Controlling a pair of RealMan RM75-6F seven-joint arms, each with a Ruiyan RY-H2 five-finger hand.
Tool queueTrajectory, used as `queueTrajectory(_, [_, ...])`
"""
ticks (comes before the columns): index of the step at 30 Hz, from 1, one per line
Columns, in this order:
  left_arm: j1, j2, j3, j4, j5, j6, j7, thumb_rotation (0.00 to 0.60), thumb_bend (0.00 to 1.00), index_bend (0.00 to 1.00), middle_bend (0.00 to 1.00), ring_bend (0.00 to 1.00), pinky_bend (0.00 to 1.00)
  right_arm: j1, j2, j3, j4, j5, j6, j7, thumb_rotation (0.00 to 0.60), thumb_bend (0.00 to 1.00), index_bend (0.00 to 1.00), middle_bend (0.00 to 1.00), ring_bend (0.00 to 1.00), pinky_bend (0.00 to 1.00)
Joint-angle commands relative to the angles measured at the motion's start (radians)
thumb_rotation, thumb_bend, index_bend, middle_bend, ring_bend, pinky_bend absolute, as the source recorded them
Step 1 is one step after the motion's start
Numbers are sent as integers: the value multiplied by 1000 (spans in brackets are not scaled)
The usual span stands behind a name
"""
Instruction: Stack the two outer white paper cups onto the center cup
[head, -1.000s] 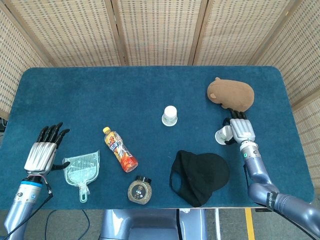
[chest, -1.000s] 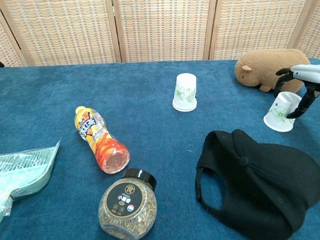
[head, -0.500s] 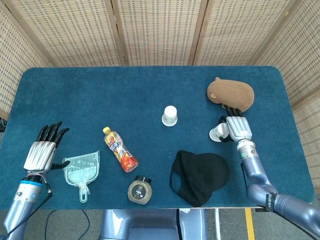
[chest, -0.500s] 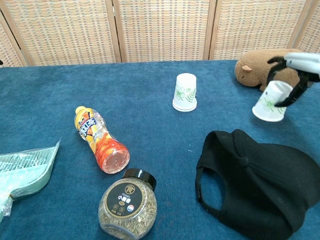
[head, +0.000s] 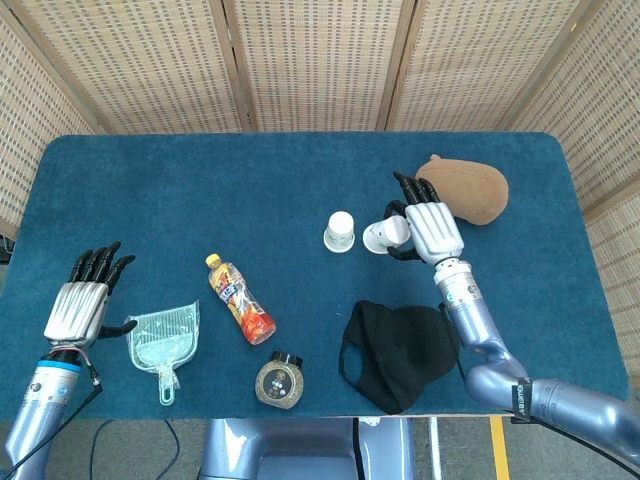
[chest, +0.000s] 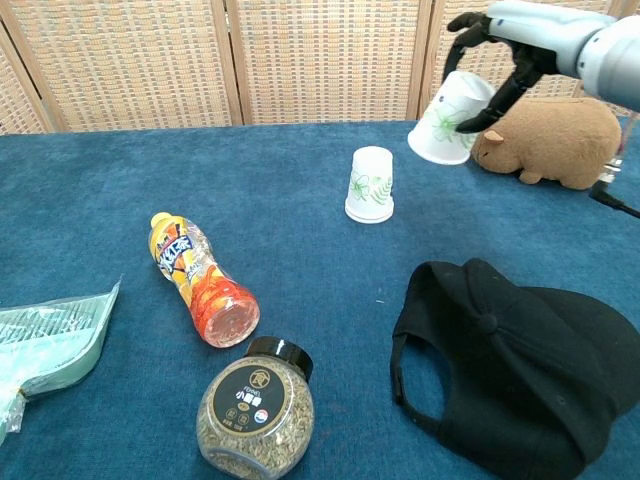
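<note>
The right hand (chest: 505, 45) is up in the air with its fingers wrapped around a white paper cup (chest: 449, 118), and that cup is tilted, mouth pointing down and toward the center cup (chest: 370, 184). The held cup hangs above and just to the right of the center cup, not touching it, with clear space between the two in the chest view. The center cup itself stands upside down on the blue table (head: 180, 190), wide rim flat on the cloth. Behind and to the right of the center cup lies the brown plush capybara (chest: 555, 140), partly behind the raised hand in the head view. In front of the center cup and to its right sits the black cap (chest: 520, 365). In front of it and to its left, the orange drink bottle (chest: 200, 280) lies on its side, and nearer the table edge a jar of seeds (chest: 255, 410) lies on its side too. Far to the left of the center cup, the left hand (head: 82, 300) has its fingers stretched out and apart, holding nothing, just beside a clear plastic dustpan (head: 162, 345).
</note>
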Motion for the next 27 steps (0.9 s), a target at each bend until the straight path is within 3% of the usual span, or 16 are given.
queueTrajectory(1, [-1,-2,-5,9,-11,-12,-2,600,54,141,0,0,0,48,-41,15,33,29,-29,-17,600,341,464,69,0,70])
queueTrajectory(19, [-14,-12,-37,63,-85,-86,-21,600,54,148,0,0,0,213,-235,39,335,80,-115,9,600,331,464,71,0,72])
queueTrajectory(27, [-12,-10,-33,64,-77,-96,-29,600,54,149,0,0,0,247,-283,24,413,110,-159,-11,600,227,310,0,0,39])
